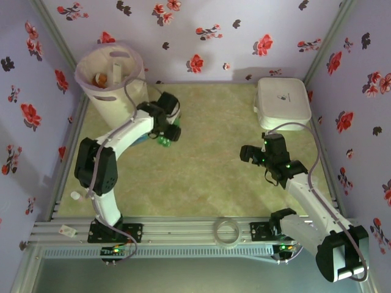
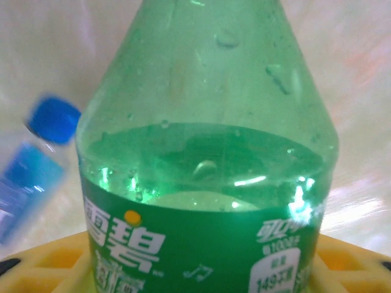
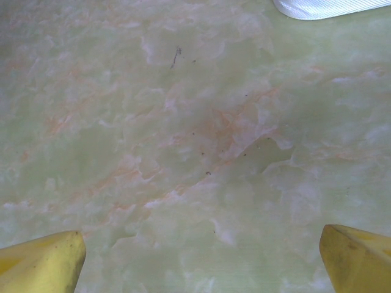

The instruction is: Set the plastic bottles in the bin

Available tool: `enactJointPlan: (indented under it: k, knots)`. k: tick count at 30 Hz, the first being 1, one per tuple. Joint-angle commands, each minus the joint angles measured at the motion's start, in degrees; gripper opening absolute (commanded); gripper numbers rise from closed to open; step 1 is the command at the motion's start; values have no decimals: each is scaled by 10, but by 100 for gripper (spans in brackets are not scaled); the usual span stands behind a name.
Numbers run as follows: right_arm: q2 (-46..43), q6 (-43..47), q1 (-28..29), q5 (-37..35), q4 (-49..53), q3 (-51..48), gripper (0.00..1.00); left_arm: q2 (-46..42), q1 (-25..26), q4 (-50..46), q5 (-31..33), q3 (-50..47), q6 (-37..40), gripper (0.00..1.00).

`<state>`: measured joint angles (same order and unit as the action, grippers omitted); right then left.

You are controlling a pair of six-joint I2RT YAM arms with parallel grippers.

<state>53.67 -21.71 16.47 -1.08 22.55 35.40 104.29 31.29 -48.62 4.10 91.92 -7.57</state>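
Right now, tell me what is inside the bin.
Inside the bin, an orange-brown bottle shows near the wall, with a pale upright item beside it. The bin's near wall hides whatever lies lower down.

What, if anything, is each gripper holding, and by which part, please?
Around the green bottle, at its labelled body, sits the left gripper; grip uncertain. The right gripper holds nothing.

Pale lilac wall panels (image 1: 244, 18) printed with red and dark flowers close in the back and both sides. The desk (image 1: 208, 177) wears a pale green marbled mat faintly veined with orange, under soft, even light. Grey metal posts (image 1: 328, 43) stand in the far corners, and a ribbed aluminium rail (image 1: 183, 232) runs along the near edge.
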Motion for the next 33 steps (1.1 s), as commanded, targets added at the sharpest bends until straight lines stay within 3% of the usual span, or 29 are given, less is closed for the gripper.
enactJointPlan:
  k: [1,8,15,17,25,33]
  knots:
    - [-8,-14,-3,2,4,4,99,-30,-2,-61,-19,111,23,47]
    - [-29,-13,-3,-8,20,1,99,25,-59,-127,-10,369,42,34]
    - [-51,-13,-3,-14,41,5,99,107,-173,-149,-16,564,15,6]
    - [-56,-12,-2,-18,47,5,99,129,-210,-152,-29,594,2,4]
    - [-62,-11,-3,-21,52,5,99,165,-321,-121,-74,561,-38,2]
    - [-65,-11,-2,-24,54,0,99,189,-358,-120,-81,502,-29,1]
